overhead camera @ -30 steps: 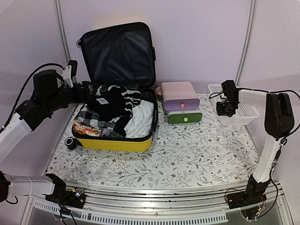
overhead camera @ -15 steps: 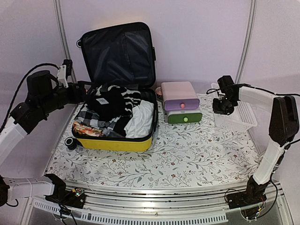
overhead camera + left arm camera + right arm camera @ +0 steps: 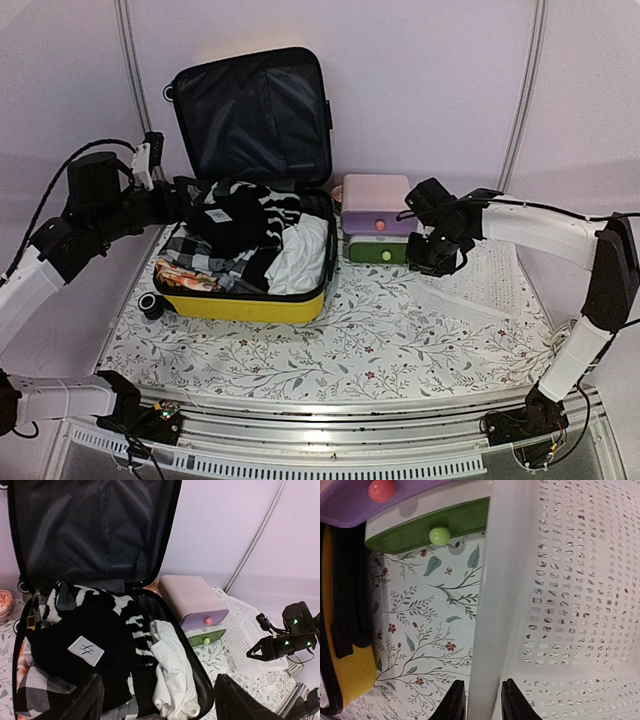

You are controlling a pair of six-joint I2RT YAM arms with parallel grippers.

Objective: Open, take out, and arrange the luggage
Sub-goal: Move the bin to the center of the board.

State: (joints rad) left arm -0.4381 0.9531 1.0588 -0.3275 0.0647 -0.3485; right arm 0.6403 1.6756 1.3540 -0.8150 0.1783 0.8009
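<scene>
At the right side of the table, the right gripper (image 3: 485, 692) is clamping the rim of the white mesh basket (image 3: 560, 590), with one finger pressing on each side of the thin plastic wall. From above, the right arm (image 3: 540, 225) is rising from its base at the near right corner and stretching leftward, so that the wrist is ending just in front of the drawer box (image 3: 378, 205). The basket is lying tilted under the forearm.

Across the table, the left gripper (image 3: 159, 680) is hanging with its jaws spread wide and nothing between them, above the clothes packed in the luggage (image 3: 240, 305). The left arm (image 3: 95, 205) is reaching in from the left, elbow raised.

The luggage is sitting at the back left on the floral cloth (image 3: 400, 330), its lid (image 3: 250, 115) standing upright against the back wall and the drawer box just beside it on the right. A black garment (image 3: 85, 630) with a white tag is lying on top, a white one (image 3: 170, 690) to its right.

From above, both grippers are showing only as dark masses, their fingers too hard to make out; the basket's pale outline is blending into the cloth.
</scene>
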